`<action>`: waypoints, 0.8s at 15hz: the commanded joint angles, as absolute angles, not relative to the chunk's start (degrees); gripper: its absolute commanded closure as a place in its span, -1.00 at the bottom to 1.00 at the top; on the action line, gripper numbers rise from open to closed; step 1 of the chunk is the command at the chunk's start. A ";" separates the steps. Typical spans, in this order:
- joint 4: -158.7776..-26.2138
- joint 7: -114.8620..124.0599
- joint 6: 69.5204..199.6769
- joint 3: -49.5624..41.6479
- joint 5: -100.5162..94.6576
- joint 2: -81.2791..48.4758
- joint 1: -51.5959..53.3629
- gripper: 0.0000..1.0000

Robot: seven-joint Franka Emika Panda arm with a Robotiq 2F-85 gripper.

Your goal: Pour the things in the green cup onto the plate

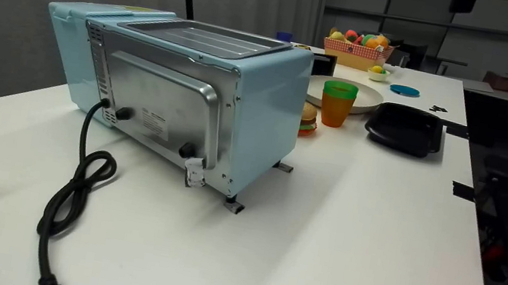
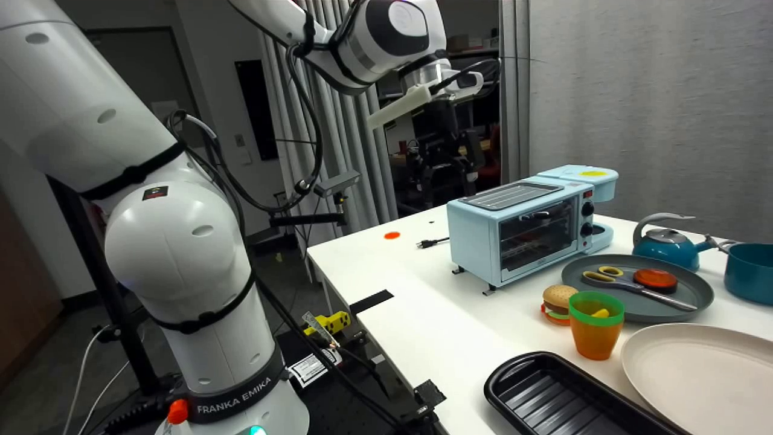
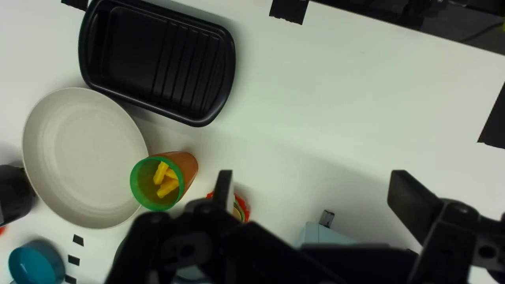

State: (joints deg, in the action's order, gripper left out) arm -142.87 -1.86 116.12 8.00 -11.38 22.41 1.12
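The green cup (image 2: 583,317) stands upright on the table, its green rim above an orange lower part. It also shows in an exterior view (image 1: 340,90) and in the wrist view (image 3: 152,200). The things are several yellow pieces (image 3: 167,187) inside the cup; one shows over the rim (image 2: 601,313). The pale plate (image 3: 85,154) lies flat and bare right beside the cup, also in both exterior views (image 1: 370,97) (image 2: 700,374). My gripper (image 3: 311,173) is open and empty. It hangs high above the table near the toaster oven (image 2: 447,172), apart from the cup.
A light-blue toaster oven (image 2: 513,226) stands tall on the table. A toy burger (image 2: 558,300) sits close to the cup. A black pan (image 3: 158,59) lies beside the plate. A grey plate (image 2: 577,269) holds scissors. A kettle (image 2: 667,248) and blue pot (image 2: 752,272) stand behind.
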 commanded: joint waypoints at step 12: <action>-141.77 0.32 120.16 4.99 -12.10 17.70 0.71 -1.00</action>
State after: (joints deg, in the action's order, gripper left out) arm -142.85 -1.09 117.49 6.50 -11.38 20.73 1.08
